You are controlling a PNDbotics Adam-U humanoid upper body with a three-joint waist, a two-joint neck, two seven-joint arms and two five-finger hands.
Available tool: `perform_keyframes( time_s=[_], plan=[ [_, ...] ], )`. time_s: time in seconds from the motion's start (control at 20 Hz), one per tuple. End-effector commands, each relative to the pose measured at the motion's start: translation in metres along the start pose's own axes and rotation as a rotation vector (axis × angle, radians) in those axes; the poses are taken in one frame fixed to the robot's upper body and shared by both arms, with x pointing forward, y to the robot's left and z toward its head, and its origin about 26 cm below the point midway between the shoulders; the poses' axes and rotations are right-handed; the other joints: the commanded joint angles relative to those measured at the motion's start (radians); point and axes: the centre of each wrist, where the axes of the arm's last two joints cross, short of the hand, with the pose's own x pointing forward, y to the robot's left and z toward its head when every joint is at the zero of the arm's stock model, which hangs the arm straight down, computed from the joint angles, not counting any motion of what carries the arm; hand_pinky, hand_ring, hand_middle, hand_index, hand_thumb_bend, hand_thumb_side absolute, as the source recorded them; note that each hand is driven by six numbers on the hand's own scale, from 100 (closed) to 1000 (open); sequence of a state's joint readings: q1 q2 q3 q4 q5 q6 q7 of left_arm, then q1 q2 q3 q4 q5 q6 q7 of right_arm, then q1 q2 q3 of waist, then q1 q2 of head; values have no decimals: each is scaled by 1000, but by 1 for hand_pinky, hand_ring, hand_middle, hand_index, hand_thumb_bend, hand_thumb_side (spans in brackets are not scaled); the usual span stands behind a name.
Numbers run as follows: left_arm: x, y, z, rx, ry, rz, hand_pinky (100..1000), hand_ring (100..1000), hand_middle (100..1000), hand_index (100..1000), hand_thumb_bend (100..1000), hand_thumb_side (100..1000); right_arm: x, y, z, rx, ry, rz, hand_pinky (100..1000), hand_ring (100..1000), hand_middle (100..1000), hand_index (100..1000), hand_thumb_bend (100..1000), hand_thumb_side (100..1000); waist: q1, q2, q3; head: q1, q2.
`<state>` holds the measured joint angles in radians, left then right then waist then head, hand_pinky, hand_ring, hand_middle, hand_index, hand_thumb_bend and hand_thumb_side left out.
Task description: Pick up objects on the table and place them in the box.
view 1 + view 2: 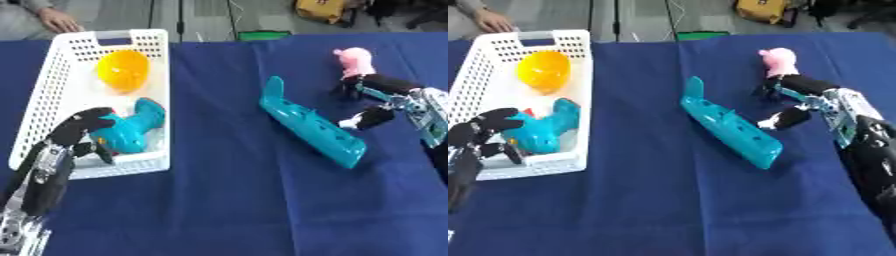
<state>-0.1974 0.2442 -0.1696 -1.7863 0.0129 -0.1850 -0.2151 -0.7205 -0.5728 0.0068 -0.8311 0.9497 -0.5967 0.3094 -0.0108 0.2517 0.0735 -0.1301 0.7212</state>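
A white perforated basket stands at the left on the blue table. Inside it lie a yellow bowl and a teal toy. My left hand reaches over the basket's near corner, its fingers and thumb open above the teal toy's near end. A long teal piece with holes lies slantwise in the middle of the table. At the right a small pink plush toy stands. My right hand is just in front of it, open, with the fingers by the toy's base and the thumb spread toward the long teal piece.
A person's hand rests just beyond the basket's far corner. A green object sits at the table's far edge and a yellow bag lies on the floor behind. Blue cloth covers the table.
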Motion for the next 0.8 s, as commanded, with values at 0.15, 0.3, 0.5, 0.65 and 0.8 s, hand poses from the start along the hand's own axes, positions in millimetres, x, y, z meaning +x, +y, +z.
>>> perform_keyframes(
  time_s=[0.15,0.3,0.5,0.65,0.8],
  plan=[
    [4,1,-3,-5,-18,-8,453,835,837,764,277,1000,-8,-4,8,8,21,11,566,686,762,835,543,629,3,-15,-6,-1,-6],
    [4,1,-2,-4,-15,-6,453,835,837,764,279,1000,-9,-15,10,-34,14,20,561,680,759,833,526,625,0,-19,-8,1,-5],
    [2,2,0,0,-7,-7,453,835,837,763,280,1000,-10,-35,20,-101,-6,45,556,674,755,832,510,625,-4,-24,-14,7,-3],
    [2,2,0,2,-5,-7,454,835,837,763,281,1000,-9,-42,28,-123,-19,59,557,674,754,832,503,625,-8,-29,-21,10,-3],
    [1,2,0,2,-4,-7,454,834,837,763,281,1000,-8,-44,31,-121,-27,64,560,677,756,833,497,629,-9,-31,-25,11,-3]
  ],
)
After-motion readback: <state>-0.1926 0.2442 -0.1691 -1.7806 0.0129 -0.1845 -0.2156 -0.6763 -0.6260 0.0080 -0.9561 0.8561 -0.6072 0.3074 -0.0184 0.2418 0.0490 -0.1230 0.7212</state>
